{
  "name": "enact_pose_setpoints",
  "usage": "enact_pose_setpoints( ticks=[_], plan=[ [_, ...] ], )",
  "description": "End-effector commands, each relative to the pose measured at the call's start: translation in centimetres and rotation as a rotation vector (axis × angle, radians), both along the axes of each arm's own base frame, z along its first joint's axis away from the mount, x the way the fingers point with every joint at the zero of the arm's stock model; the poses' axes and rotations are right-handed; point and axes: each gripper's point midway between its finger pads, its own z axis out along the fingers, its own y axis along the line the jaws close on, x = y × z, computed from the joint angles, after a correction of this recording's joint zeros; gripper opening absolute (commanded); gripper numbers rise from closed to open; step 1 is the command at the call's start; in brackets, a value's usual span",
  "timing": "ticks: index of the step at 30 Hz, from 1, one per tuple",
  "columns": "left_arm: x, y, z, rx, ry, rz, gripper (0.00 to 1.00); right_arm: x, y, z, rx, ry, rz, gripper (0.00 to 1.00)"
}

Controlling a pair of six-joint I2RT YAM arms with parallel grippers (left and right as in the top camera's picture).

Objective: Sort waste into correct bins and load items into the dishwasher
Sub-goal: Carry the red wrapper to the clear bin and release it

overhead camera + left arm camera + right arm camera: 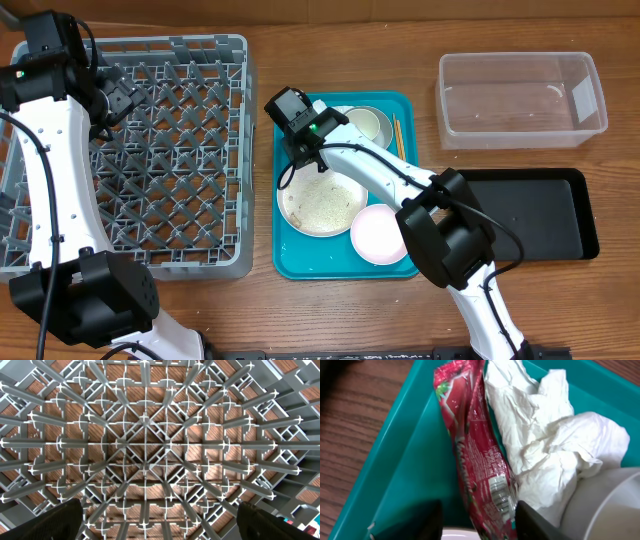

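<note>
R tool astride red wrapper, teal tray wall alongside

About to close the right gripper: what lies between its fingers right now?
The red snack wrapper lies between the fingers of the right gripper, with the white napkin just beside it. This shows in the right wrist view.

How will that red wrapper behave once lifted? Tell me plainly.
The red wrapper looks thin and creased, so probably floppy and very light. Its glossy film may slip in the right claw. It touches the napkin, which might drag along.
</note>
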Motion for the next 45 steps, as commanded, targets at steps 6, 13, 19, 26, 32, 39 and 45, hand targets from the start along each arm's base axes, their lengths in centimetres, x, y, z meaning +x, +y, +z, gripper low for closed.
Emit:
enact_pose_setpoints(
  ticks=[6,13,19,26,32,39,45],
  plan=[
    [0.0,0.1,1.6,0.017,-0.039,0.01,1.0,1.2,0.6,2.6,0.018,-0.049,-0.038,0.2],
    [0.0,0.1,1.6,0.017,-0.039,0.01,1.0,2.0,1.3,6.9,0.062,-0.077,-0.067,0.04],
    [0.0,0.1,1.6,0.017,-0.039,0.01,1.0,1.1,2.3,11.5,0.136,-0.044,-0.034,0.04],
    [0.0,0.1,1.6,0.017,-0.039,0.01,1.0,2.2,-0.2,18.6,0.208,-0.147,-0.187,0.04],
    [0.0,0.1,1.6,0.017,-0.039,0.01,1.0,6.1,-9.8,25.9,0.265,-0.342,-0.508,0.04],
    [0.0,0.1,1.6,0.017,-0.039,0.01,1.0,7.8,-25.2,24.6,0.394,-0.293,-1.115,0.04],
    [0.0,0.1,1.6,0.017,-0.039,0.01,1.0,7.9,-32.6,20.7,0.506,-0.152,-1.401,0.04]
  ],
)
